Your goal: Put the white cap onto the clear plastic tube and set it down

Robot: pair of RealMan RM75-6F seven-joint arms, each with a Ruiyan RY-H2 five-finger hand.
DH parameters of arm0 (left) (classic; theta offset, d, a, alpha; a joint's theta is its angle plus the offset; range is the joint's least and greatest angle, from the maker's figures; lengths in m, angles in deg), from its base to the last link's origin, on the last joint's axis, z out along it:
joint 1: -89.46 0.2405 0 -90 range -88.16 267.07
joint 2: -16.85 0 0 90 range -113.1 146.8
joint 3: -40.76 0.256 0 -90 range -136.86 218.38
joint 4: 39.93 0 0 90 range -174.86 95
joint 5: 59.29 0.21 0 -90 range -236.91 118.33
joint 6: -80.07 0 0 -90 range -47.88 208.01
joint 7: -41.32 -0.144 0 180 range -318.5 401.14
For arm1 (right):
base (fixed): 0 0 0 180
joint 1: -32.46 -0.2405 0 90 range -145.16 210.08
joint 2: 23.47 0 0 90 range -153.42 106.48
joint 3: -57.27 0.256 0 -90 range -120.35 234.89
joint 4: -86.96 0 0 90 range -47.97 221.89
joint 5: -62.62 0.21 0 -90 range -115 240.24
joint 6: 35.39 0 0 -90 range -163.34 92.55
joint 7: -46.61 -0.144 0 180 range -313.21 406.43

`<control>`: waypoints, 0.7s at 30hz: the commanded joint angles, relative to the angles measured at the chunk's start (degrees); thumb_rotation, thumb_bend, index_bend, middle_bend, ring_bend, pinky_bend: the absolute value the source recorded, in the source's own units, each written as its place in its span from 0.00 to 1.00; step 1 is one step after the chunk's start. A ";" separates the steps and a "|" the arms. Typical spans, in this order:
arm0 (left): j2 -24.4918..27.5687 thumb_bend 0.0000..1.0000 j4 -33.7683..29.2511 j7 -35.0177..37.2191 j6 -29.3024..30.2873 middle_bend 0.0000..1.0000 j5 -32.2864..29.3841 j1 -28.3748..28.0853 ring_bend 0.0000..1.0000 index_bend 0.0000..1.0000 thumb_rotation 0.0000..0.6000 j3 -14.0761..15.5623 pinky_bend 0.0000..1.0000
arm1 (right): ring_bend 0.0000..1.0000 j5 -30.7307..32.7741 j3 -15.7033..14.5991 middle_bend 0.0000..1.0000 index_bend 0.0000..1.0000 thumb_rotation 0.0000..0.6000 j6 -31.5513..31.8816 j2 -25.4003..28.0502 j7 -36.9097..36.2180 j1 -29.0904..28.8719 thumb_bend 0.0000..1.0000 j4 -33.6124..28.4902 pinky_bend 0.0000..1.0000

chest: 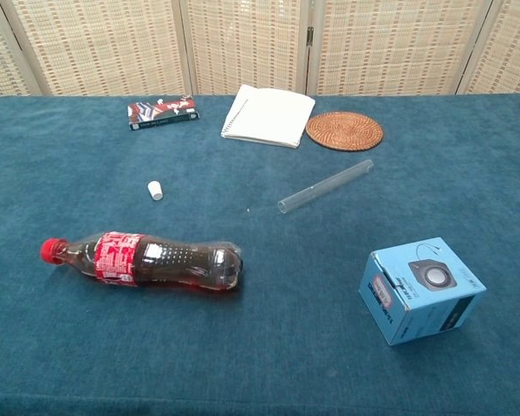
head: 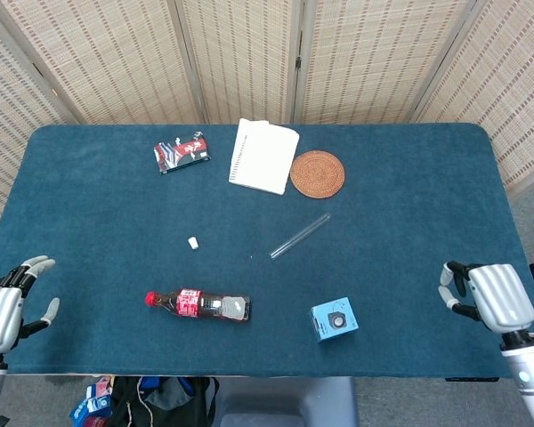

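Observation:
A clear plastic tube [head: 300,236] [chest: 325,185] lies slantwise near the middle of the blue table. The small white cap [head: 193,242] [chest: 156,190] sits alone on the cloth, well to the tube's left. My left hand [head: 4,311] hovers at the table's near left corner, fingers spread and holding nothing. My right hand [head: 485,295] is at the near right edge, fingers curled and empty. Both hands are far from tube and cap. Neither hand appears in the chest view.
A cola bottle [head: 198,304] [chest: 143,260] lies on its side near the front. A blue box [head: 335,319] [chest: 420,289] stands front right. At the back are a notebook [head: 263,155] [chest: 269,115], a woven coaster [head: 317,173] [chest: 344,130] and a red packet [head: 181,152] [chest: 162,112].

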 commanded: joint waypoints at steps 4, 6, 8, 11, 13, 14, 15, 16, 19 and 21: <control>-0.23 0.36 -0.16 -0.19 -0.05 0.20 0.45 0.16 0.22 0.22 1.00 0.30 0.33 | 0.89 6.42 5.43 0.89 0.50 1.00 -15.81 1.11 2.41 -11.65 0.31 -0.65 1.00; -0.23 0.36 -0.26 -0.21 0.00 0.20 0.72 0.35 0.22 0.22 1.00 0.55 0.33 | 0.90 9.77 6.96 0.89 0.44 1.00 -21.57 0.59 4.07 -15.71 0.28 -0.08 1.00; -0.22 0.36 -0.33 -0.24 0.12 0.20 0.95 0.53 0.22 0.22 1.00 0.74 0.33 | 0.90 12.24 8.20 0.89 0.41 1.00 -25.58 -0.63 6.12 -19.18 0.25 0.92 1.00; -0.11 0.36 -0.55 -0.23 0.37 0.20 1.11 0.81 0.22 0.22 1.00 0.86 0.33 | 0.94 15.29 9.63 0.91 0.38 1.00 -30.71 -4.42 9.16 -24.57 0.21 4.29 1.00; 0.00 0.36 -0.66 -0.19 0.61 0.20 1.27 1.01 0.22 0.22 1.00 0.93 0.33 | 0.96 17.28 10.25 0.94 0.38 1.00 -33.22 -7.48 11.83 -27.96 0.21 7.33 1.00; 0.03 0.36 -0.69 -0.15 0.64 0.20 1.32 1.08 0.22 0.22 1.00 0.97 0.33 | 0.98 18.05 10.46 0.95 0.38 1.00 -33.84 -8.99 12.93 -29.23 0.21 8.70 1.00; 0.08 0.36 -0.68 -0.12 0.62 0.20 1.38 1.14 0.22 0.22 1.00 1.03 0.33 | 0.99 19.09 10.66 0.96 0.38 1.00 -34.68 -11.04 14.07 -30.82 0.21 10.54 1.00; 0.11 0.36 -0.69 -0.14 0.58 0.20 1.36 1.17 0.22 0.22 1.00 1.05 0.33 | 1.00 19.97 10.75 0.98 0.38 1.00 -35.51 -12.50 14.70 -31.98 0.21 11.90 1.00; 0.16 0.36 -0.77 -0.18 0.47 0.20 1.20 1.25 0.22 0.22 1.00 1.04 0.33 | 1.00 22.48 10.70 0.99 0.38 1.00 -38.14 -17.14 16.59 -35.60 0.21 16.59 1.00; 0.13 0.36 -0.74 -0.12 0.51 0.20 1.14 1.37 0.22 0.22 1.00 1.06 0.33 | 1.00 23.62 10.31 0.99 0.38 1.00 -39.52 -20.08 17.96 -37.74 0.21 19.60 1.00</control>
